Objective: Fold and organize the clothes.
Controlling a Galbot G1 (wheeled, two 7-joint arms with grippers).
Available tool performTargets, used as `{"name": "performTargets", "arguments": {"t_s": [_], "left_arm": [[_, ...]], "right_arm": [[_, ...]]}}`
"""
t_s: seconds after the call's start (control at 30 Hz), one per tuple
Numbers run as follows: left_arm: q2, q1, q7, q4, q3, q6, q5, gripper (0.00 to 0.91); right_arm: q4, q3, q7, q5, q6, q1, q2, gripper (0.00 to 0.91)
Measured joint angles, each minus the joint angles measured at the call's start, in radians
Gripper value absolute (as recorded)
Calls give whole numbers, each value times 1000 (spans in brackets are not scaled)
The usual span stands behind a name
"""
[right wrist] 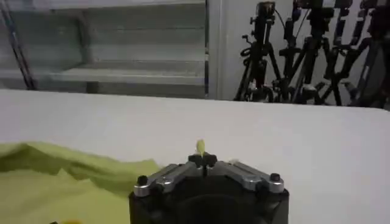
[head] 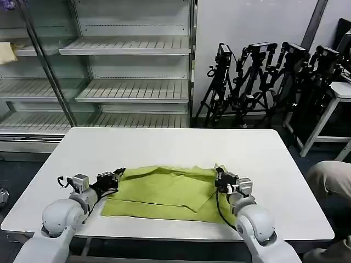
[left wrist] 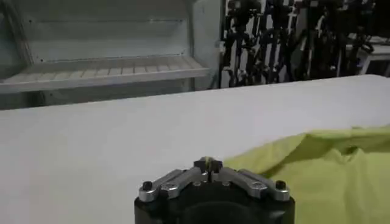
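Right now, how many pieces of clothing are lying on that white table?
1: a lime T-shirt, partly folded, lying near the table's front edge between the left gripper and the right gripper, each pinching a corner. Anything beneath it would be hidden.

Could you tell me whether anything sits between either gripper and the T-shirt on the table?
Nothing visible does. The T-shirt lies partly folded on the white table. The left gripper is at its left edge and the right gripper at its right edge, each pinched shut on a bit of the fabric.
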Motion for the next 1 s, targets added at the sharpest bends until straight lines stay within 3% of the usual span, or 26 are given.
{"name": "performTargets", "arguments": {"t_s": [0.47, 1.0], "left_arm": [[54, 67, 0, -53, -21, 1, 10, 20], [64, 120, -2, -94, -16, 1, 8, 20]], "right_arm": [[52, 21, -19, -17, 1, -71, -14, 0], [94, 43, -25, -30, -6, -117, -24, 0]]}}
